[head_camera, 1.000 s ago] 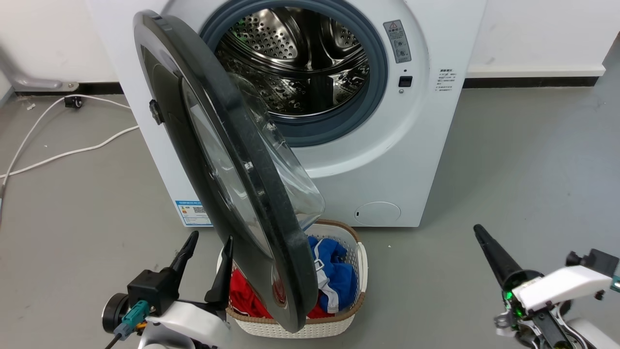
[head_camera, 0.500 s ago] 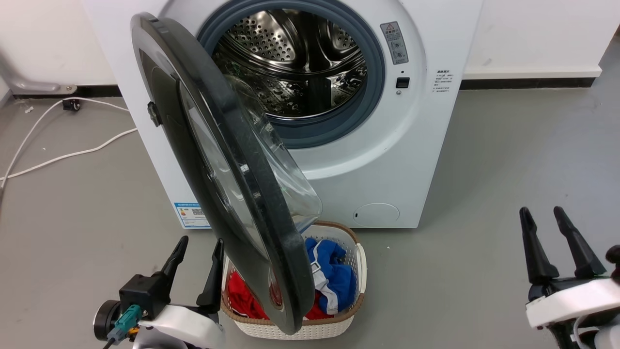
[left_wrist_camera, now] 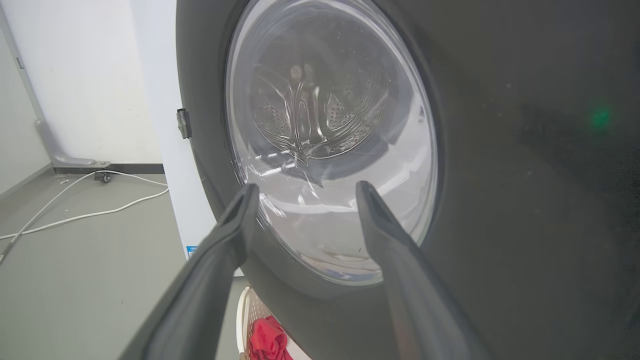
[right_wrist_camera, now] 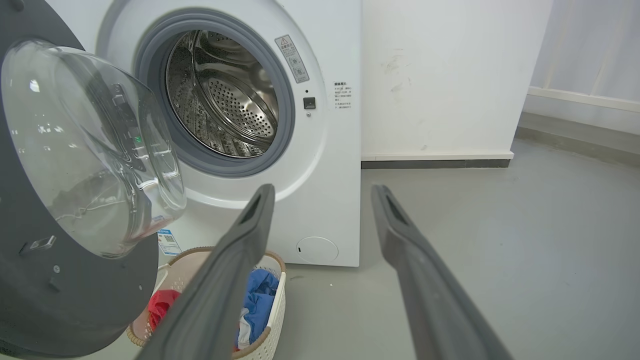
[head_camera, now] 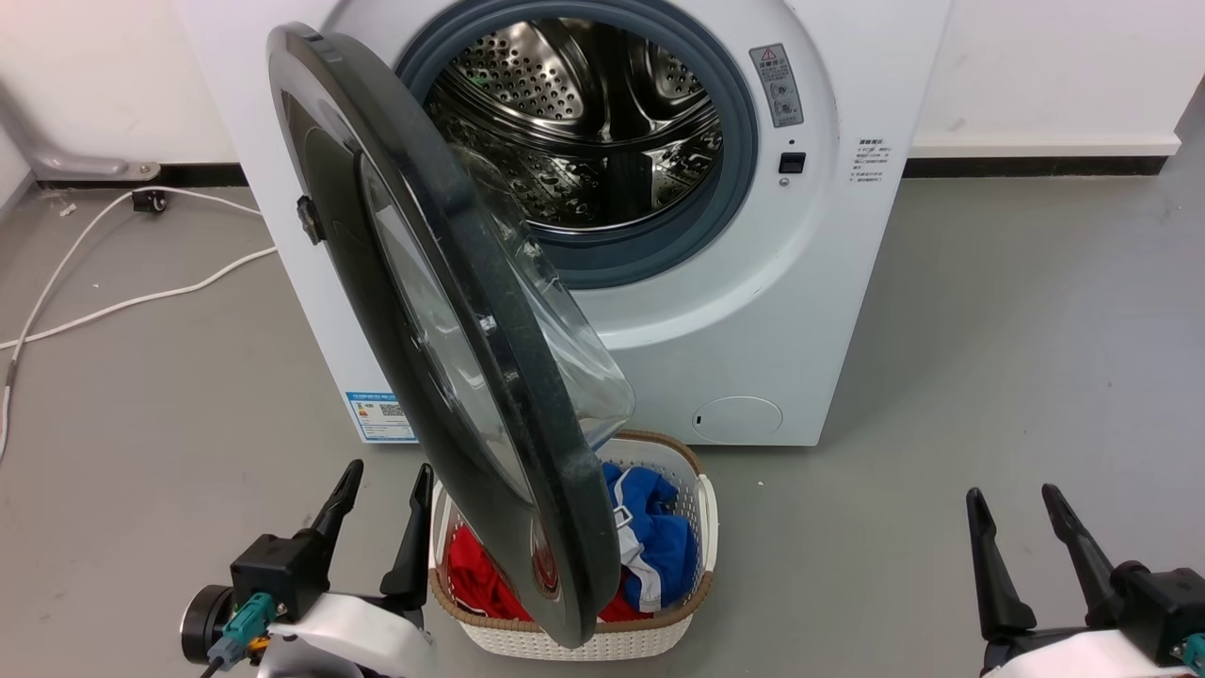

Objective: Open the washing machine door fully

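Status: the large round glossy black washing machine door (head_camera: 475,320), the one with the clear bulging glass bowl, is unlatched and swung well out from the big white front-loading washing machine (head_camera: 753,282). It's attached on the machine's left side and stands roughly edge-on to the head camera. Its lower rim hangs over the white perforated plastic laundry basket (head_camera: 584,645) of red and blue clothes (head_camera: 650,537) on the grey floor (head_camera: 988,330). The perforated steel drum (head_camera: 584,122) and grey rubber seal (head_camera: 741,141) are fully exposed.

Left pincer (head_camera: 388,471): fingers spread wide, holding nothing, low on the door's outer side, just beside the lower rim. In the left wrist view the fingertips (left_wrist_camera: 240,220) point at the outer face near the bottom of the glass window. Contact or small gap, can't tell.

Right pincer (head_camera: 1012,492): also spread wide and empty, well apart from door and machine, over bare floor on the right.

My read: the unlatch and most of the swing are done, so past halfway. What's left is the last part of the arc, further toward the machine's left until the door stops. A push from the outer side would close it, so the remaining push probably has to come from the bowl side or from a hook on the rim. Mind the basket under the rim.
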Robot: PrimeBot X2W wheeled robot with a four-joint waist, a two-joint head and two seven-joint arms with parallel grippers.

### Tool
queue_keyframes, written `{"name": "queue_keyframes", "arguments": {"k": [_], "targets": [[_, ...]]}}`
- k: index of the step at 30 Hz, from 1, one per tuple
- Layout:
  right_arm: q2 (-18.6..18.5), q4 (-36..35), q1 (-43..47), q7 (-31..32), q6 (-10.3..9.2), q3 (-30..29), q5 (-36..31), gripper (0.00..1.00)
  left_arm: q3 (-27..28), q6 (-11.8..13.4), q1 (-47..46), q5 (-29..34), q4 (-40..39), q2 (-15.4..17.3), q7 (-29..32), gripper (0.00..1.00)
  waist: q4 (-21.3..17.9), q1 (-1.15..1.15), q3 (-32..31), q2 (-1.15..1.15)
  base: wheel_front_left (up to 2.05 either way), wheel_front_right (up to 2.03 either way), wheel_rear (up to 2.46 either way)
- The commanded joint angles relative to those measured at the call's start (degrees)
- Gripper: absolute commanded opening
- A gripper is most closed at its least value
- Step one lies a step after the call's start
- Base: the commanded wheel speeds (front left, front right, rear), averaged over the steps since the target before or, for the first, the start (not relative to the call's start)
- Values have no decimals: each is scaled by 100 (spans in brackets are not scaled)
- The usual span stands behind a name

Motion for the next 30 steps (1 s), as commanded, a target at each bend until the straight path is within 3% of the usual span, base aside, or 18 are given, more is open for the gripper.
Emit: {"name": "queue_keyframes", "arguments": {"k": [1,22,23,25,30], "targets": [[39,-51,63,2,-1,6,-8,100,7,23,55,9,6,15,-16,100,-7,0,-2,0,0,0,0],[135,-184,43,158,-1,35,-82,100,-10,29,24,32,54,40,-15,100,25,0,-4,0,0,0,0],[138,-195,39,159,-1,33,-92,100,-6,22,22,26,56,40,-15,88,27,0,-2,0,0,0,0],[142,-209,27,167,-1,21,-107,100,-5,21,24,10,54,37,-15,2,33,0,0,0,0,0,0],[151,-235,8,180,-1,-16,-128,100,-3,15,23,-32,37,41,-15,0,65,0,10,0,0,0,0]]}}
